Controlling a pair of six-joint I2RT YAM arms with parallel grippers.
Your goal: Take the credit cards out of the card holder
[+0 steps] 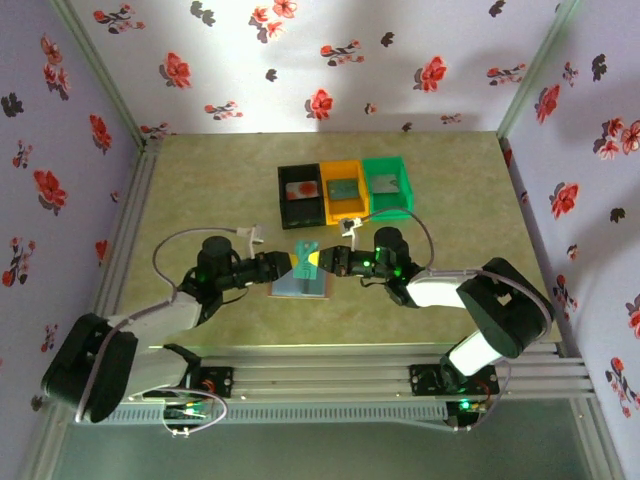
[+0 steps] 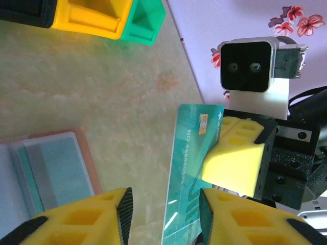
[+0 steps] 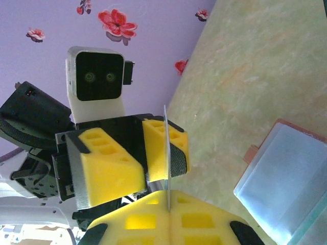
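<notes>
Over mid-table, both wrists meeting nose to nose above the card holder [image 1: 300, 285].

Materials: table [image 1: 200, 190] is a mottled beige-green, stone-look sheet. Walls [image 1: 120, 60] are lilac with red flowers. My finger pads are yellow foam, blocky, with square pockets and black tips. The credit card [image 2: 189, 153] is thin, glossy and teal, with a gold chip and a printed number.

The card holder lies open and flat, with a pinkish-tan rim and pale, translucent pockets.

Fingers: my right gripper [image 3: 168, 214] is clamped tight on the credit card, pads pressed together with the card's edge a thin line showing between them. My left gripper [image 2: 162, 204] stands partly apart, one pad on each side of the card. There is a clear gap on one side. On the other side I cannot tell whether the pad touches.

The card is up off the table, roughly flat, above the holder.

Views: the left wrist view gives the card's printed face and my right gripper [image 2: 214, 148] pinching its far end. It also shows a teal strip and a grey strip inside the card holder [image 2: 51, 168]. The right wrist view gives the card edge-on, my left gripper [image 3: 145, 168] straddling it, and the card holder [image 3: 286, 173] low right. The top view adds the black bin [image 1: 301, 195], orange bin [image 1: 343, 190] and green bin [image 1: 387, 185] in a row behind, each with something flat inside.
</notes>
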